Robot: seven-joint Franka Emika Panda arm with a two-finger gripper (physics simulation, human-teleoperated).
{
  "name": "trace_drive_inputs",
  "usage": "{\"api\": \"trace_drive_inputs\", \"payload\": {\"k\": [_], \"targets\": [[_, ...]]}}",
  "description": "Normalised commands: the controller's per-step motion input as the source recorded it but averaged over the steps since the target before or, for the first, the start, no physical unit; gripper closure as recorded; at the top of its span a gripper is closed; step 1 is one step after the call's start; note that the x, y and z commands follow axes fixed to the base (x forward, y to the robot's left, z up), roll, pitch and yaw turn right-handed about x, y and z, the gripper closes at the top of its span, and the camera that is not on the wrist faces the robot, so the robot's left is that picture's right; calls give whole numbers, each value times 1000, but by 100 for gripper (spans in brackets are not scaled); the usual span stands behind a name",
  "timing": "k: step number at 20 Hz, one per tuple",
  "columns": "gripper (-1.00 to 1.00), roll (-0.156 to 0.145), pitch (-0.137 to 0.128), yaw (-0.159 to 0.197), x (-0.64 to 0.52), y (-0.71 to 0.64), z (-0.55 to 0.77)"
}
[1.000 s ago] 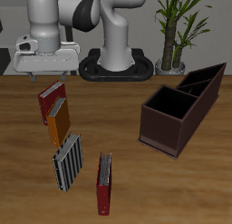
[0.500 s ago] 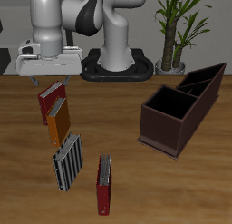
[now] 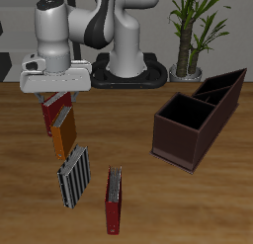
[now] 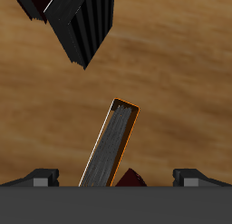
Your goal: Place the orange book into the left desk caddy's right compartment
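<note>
Orange book (image 3: 64, 134) stands on the wooden table (image 3: 138, 199), right below the gripper (image 3: 56, 96), with a dark red book (image 3: 54, 110) touching it. The gripper hangs above them with its fingers (image 4: 41, 176) spread wide, holding nothing. The left desk caddy (image 3: 193, 124) sits far off to the side.

Arm (image 3: 109, 26): glossy white rounded segments, black bands at the joints
Base (image 3: 126, 74): black round plate under a white column
Gripper (image 3: 56, 90): boxy white-grey hand body
Fingers (image 4: 43, 176): dark grey tips
</note>
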Motion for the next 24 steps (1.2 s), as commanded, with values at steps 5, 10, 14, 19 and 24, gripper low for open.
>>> {"api": "trace_drive_inputs", "payload": {"k": [5,10,14,19,24], "targets": [[-100,13,45,1,158,17,-371],[-100,23,31,0,90,76,-253],[100,32,26,-7,149,188,-294],[100,15,19,-16,54,84,-95],[100,13,-16,-32,-9,165,191]]}}
